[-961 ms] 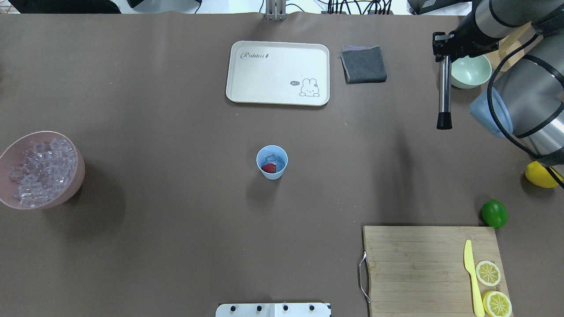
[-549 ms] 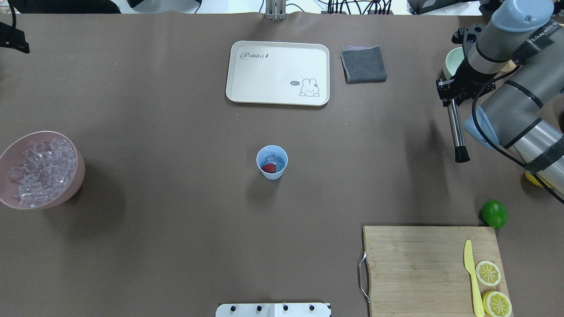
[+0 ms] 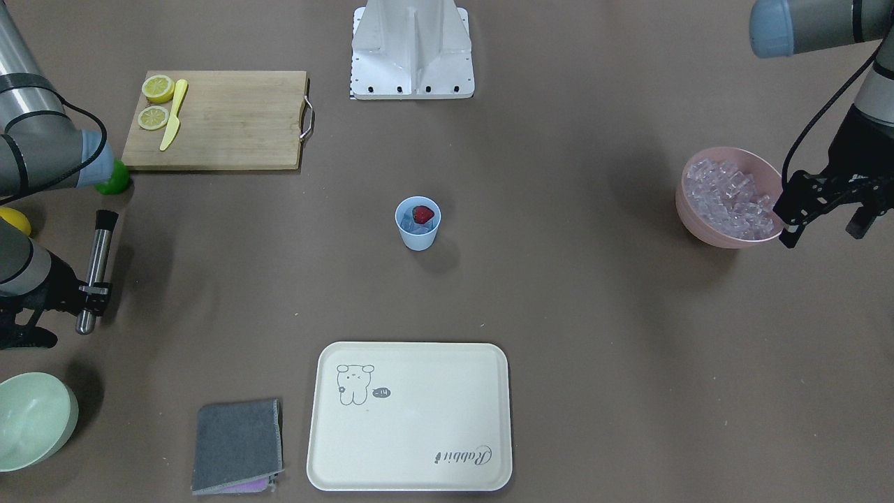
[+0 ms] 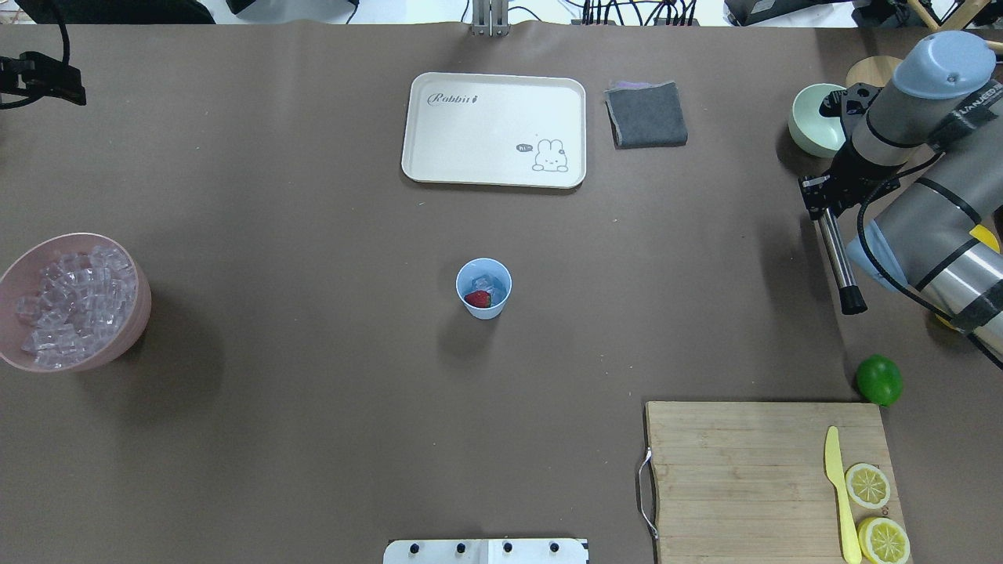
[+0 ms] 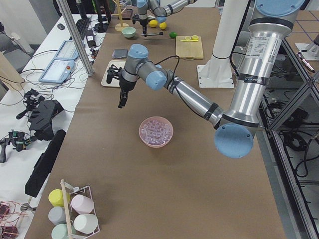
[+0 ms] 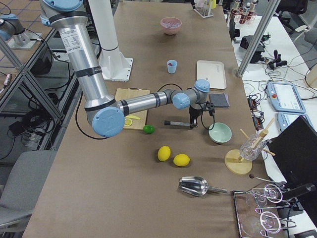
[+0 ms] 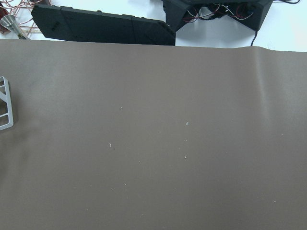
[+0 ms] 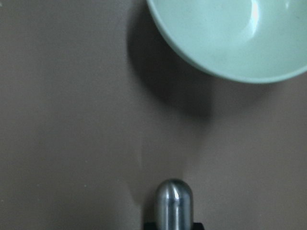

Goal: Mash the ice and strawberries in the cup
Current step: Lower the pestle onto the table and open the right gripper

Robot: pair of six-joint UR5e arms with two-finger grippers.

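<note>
The light blue cup (image 4: 483,288) (image 3: 418,223) stands upright mid-table. In it lie a red strawberry (image 4: 478,298) (image 3: 422,214) and clear ice (image 4: 487,281). My right gripper (image 4: 823,196) (image 3: 87,290) is far off to the cup's right, shut on a steel muddler (image 4: 838,262) (image 3: 99,262) with a black tip, held nearly level above the table. The muddler's rounded end (image 8: 173,201) shows in the right wrist view. My left gripper (image 3: 824,229) hangs open and holds nothing, just beyond the pink bowl of ice (image 3: 730,195) (image 4: 70,305).
A cream tray (image 4: 494,129) and a grey cloth (image 4: 646,115) lie at the far side. A pale green bowl (image 4: 815,119) (image 8: 230,38) sits behind the right gripper. A lime (image 4: 879,380), a lemon (image 3: 12,221), and a wooden board (image 4: 744,478) with a knife and lemon slices lie near right.
The right arm has swung the muddler nearer and to the right, off the green bowl. The left gripper has come into view at the far left.
</note>
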